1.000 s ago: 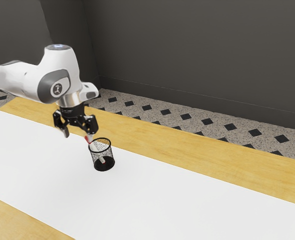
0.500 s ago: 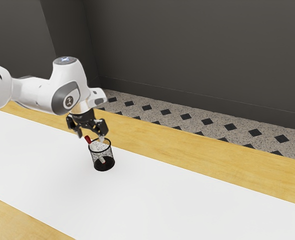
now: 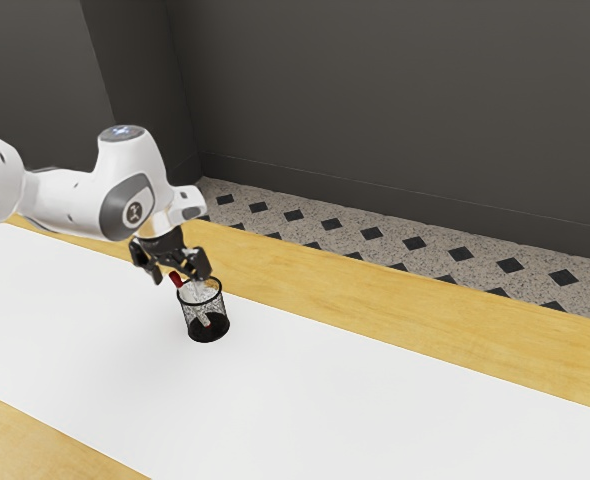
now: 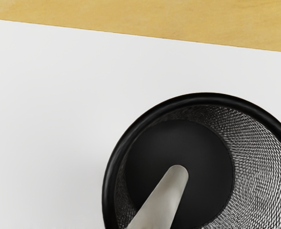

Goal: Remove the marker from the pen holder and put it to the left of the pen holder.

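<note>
Just over the pen holder (image 3: pixel 217 312), left of centre in the exterior view and toward the far edge of the white surface (image 3: pixel 355 400), we have our gripper (image 3: pixel 177 281) low, at about the height of the marker's red end. The marker (image 3: pixel 176 280) is in the holder: it leans, its red end sticking out over the rim on the exterior view's left, its pale body slanting down inside toward the right. We judge this the approach, with the grasp to be made and the lift and placing ahead.

Our fingers stand apart, and we hold nothing. The next move, as we read it, calls for lining both fingers up with the marker's upper end, one on each side, then closing. After that we should draw it up along its own slant, so that it clears the rim without tipping the holder, and carry it to the holder's left to lay it down.

As for pose, our arm (image 3: pixel 60 200) reaches in from the exterior view's left, its forearm nearly level, the hand bent downward with a slight lean and the fingers pointing at the holder's mouth. A finger could catch the rim if we came down off line.
</note>
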